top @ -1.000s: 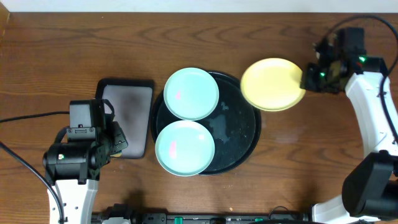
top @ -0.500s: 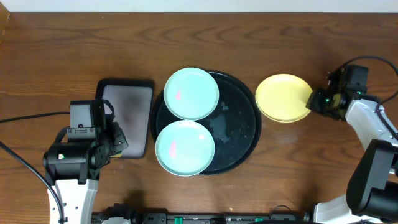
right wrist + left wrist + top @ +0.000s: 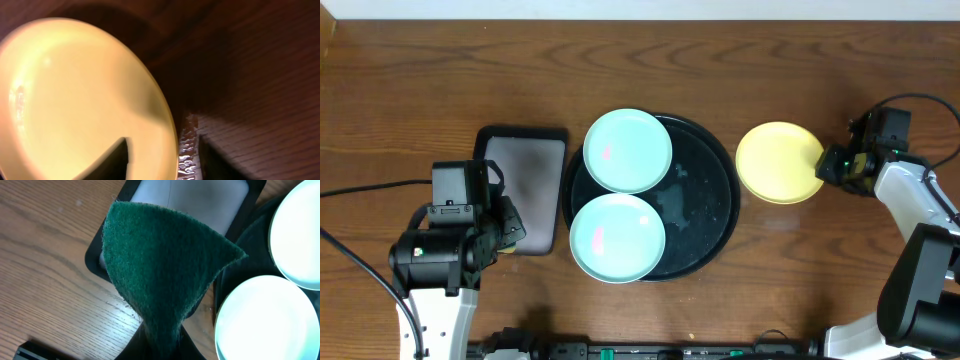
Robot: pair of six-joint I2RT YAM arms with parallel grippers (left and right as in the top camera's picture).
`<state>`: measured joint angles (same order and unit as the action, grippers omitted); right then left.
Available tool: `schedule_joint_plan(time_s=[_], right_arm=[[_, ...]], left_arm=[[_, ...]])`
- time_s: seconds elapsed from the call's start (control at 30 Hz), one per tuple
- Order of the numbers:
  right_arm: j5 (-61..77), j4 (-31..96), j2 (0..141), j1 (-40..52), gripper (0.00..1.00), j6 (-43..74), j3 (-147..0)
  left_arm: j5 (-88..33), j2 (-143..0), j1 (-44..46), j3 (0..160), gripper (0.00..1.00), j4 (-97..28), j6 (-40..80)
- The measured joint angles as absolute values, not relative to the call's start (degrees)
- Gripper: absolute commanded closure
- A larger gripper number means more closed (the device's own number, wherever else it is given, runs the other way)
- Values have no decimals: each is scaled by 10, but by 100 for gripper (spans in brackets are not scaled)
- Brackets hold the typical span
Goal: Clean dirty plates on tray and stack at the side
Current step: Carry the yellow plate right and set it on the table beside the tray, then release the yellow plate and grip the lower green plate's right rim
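The pale yellow plate lies on the table just right of the large round black tray. My right gripper straddles the plate's right rim; in the right wrist view the jaws are open, one finger over the yellow plate, the other outside the rim with a gap. Two mint-green plates with small reddish smears sit on the tray, one at the back, one at the front. My left gripper is shut on a green scouring pad left of the tray.
A smaller rectangular black tray with a whitish inside lies left of the round tray, under the pad in the left wrist view. The table by the yellow plate's rim looks wet. The right arm's cable loops at the far right.
The right gripper carried the yellow plate down and right from beside the tray's back rim and set it on the table. The left arm has not moved.
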<state>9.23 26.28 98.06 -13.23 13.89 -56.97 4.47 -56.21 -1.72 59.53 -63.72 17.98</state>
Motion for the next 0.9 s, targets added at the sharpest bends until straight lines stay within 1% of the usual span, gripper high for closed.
schedule_joint_plan(time_s=[0.2, 0.27, 0.47, 0.57, 0.67, 0.8, 0.9], right_arm=[[94, 297, 981, -132, 44, 142, -569], [103, 321, 981, -130, 46, 140, -572], [156, 426, 979, -87, 45, 109, -627], [202, 443, 968, -55, 44, 90, -648], [257, 459, 955, 2, 43, 68, -653], [286, 463, 955, 79, 42, 56, -645], [292, 454, 955, 139, 43, 54, -629]], left_arm=[[45, -562, -17, 595, 92, -637, 180], [45, -562, -17, 595, 92, -637, 180], [45, -562, -17, 595, 92, -637, 180], [45, -562, -17, 595, 92, -637, 180], [45, -562, -17, 595, 92, -637, 180], [45, -562, -17, 595, 92, -633, 180], [45, -562, -17, 595, 92, -632, 180]])
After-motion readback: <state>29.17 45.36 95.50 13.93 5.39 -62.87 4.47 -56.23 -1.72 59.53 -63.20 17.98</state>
